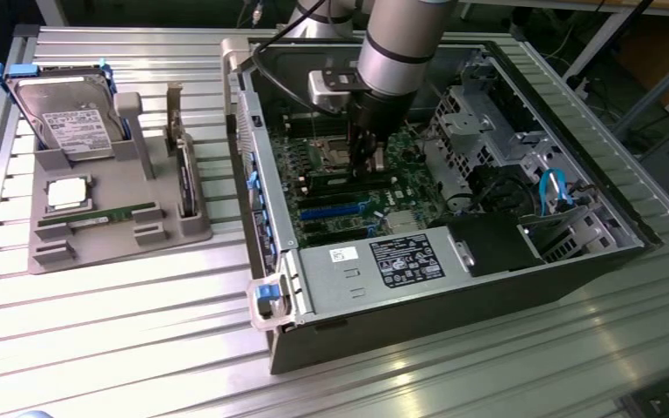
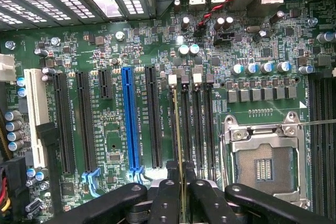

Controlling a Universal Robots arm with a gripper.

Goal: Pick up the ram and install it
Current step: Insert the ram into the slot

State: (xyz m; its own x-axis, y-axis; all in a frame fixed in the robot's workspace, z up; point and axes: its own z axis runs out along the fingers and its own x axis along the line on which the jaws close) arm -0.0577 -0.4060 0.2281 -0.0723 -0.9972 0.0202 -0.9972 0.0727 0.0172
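My gripper (image 2: 181, 183) is shut on the ram (image 2: 177, 129), a thin green stick seen edge-on between the two black fingers (image 2: 164, 195). The stick hangs just over the row of black memory slots (image 2: 193, 124) on the motherboard, lined up with the one nearest the long black expansion slot; whether it touches the slot I cannot tell. In the exterior view the gripper (image 1: 366, 167) reaches down inside the open computer case (image 1: 451, 287), over the middle of the board. A second, like ram stick (image 1: 102, 215) lies on the grey holder (image 1: 114, 248) at the exterior view's left.
The empty CPU socket (image 2: 265, 166) sits beside the memory slots, with a blue slot (image 2: 127, 119) and black expansion slots on the other side. On the grey holder stand a hard drive (image 1: 70, 117) and a square silver CPU (image 1: 67, 192). Drive cages (image 1: 480, 131) and cables crowd the case.
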